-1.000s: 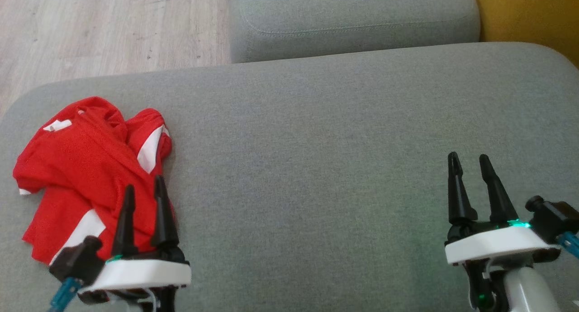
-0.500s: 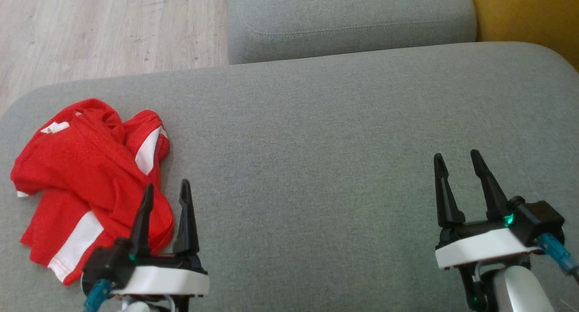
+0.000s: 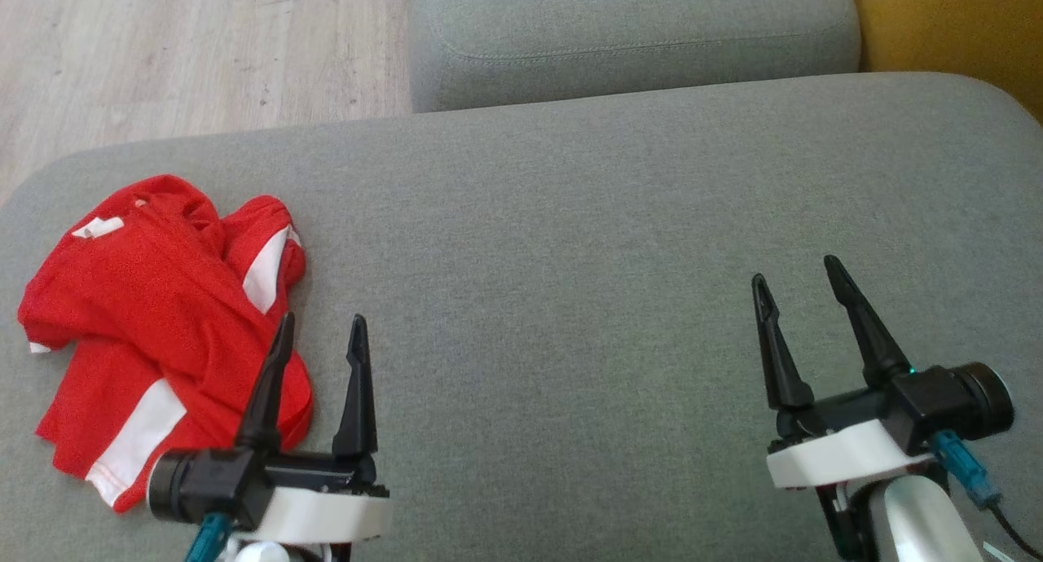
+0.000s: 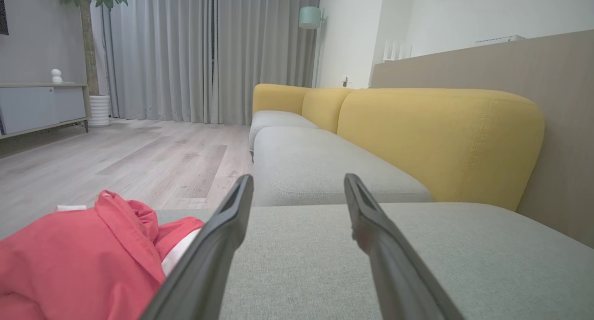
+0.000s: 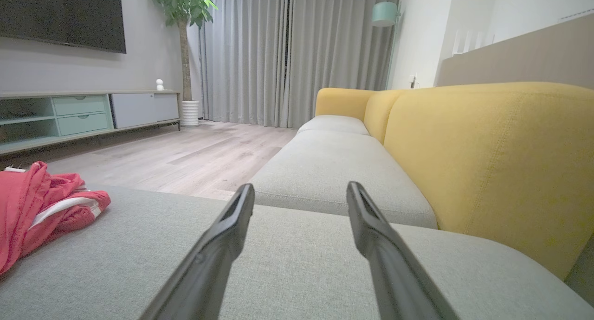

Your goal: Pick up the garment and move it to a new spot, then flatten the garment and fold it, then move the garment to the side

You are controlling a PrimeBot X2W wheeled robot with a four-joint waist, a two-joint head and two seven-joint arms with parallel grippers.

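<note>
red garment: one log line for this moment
red garment crumpled on grey sofa seat | left gripper open beside it | right gripper open, empty, apart

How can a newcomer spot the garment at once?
Find the wide grey sofa cushion before the robot and go to its left end. A crumpled garment lies there, by the left gripper. It alone is bright red with white stripes.

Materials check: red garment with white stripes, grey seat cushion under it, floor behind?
Red garment with white stripes: thin knit, likely synthetic mesh jersey; matte, fine pitted texture, soft crumpled folds.
Grey sofa seat cushion: woven upholstery fabric, matte, heathered weave visible.
Pale plank floor: wood or wood-look laminate; grain and board seams show, which one is unclear.
</note>
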